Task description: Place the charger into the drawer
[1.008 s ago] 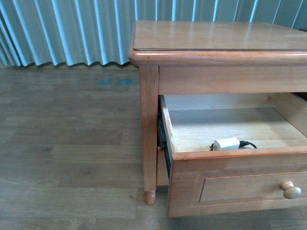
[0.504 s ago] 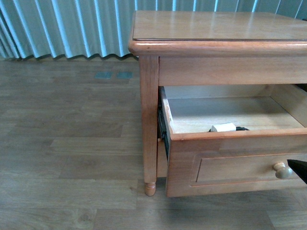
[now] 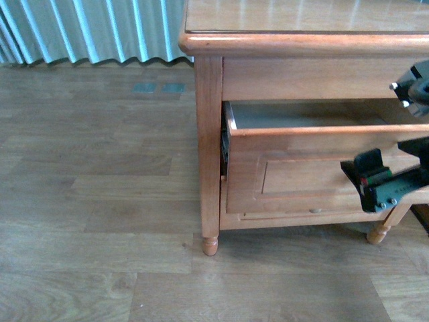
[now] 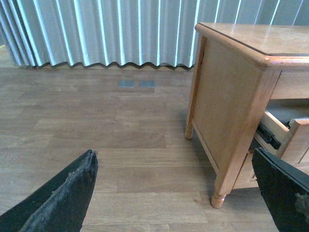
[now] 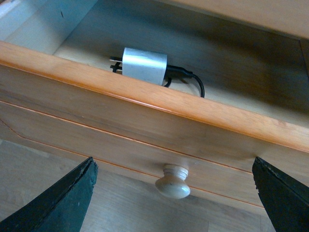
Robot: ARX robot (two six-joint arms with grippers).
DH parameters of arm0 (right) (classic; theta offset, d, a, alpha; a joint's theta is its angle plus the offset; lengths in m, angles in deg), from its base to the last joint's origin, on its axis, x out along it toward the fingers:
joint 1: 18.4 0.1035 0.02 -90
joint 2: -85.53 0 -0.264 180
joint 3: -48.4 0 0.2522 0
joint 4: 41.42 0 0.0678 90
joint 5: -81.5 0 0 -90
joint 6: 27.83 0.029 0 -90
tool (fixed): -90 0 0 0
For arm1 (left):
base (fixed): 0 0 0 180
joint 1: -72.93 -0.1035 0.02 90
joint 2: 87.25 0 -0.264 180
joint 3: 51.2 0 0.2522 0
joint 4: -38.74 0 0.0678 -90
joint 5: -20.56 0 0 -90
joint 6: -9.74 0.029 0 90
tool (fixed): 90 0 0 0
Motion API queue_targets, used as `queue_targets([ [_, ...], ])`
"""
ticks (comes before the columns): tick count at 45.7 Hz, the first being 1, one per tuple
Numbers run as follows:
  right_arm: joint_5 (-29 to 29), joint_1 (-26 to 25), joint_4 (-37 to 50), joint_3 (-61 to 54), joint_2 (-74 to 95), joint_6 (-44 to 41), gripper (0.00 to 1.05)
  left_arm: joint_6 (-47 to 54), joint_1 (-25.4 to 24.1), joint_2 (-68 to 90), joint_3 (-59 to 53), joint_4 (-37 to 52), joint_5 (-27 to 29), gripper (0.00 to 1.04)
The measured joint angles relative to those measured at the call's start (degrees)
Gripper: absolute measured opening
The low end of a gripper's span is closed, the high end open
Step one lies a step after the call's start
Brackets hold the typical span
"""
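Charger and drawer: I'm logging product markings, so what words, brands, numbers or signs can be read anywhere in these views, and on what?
None can be read.
The charger shows a plain white face with no legible print.
The drawer front and knob carry no label.

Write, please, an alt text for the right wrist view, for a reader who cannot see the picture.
A white charger with a black cable lies inside an open wooden drawer, just behind its front rim. The round pale knob on the drawer front sits between the two dark fingers of the open right gripper, which does not touch it.
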Motion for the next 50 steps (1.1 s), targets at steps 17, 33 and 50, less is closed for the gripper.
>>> queue_targets([
  [17, 3.1, 3.7, -1.3, 11.5, 7.4, 2.4, 0.96, 0.0, 0.0, 0.0, 0.0, 0.0, 0.0, 0.99],
  [33, 5.6, 5.1, -2.8, 18.2, 11.3, 5.4, 0.96, 0.0, 0.0, 0.0, 0.0, 0.0, 0.0, 0.99],
  [50, 6.7, 5.4, -3.7, 19.6, 13.4, 8.3, 0.96, 0.0, 0.0, 0.0, 0.0, 0.0, 0.0, 0.99],
])
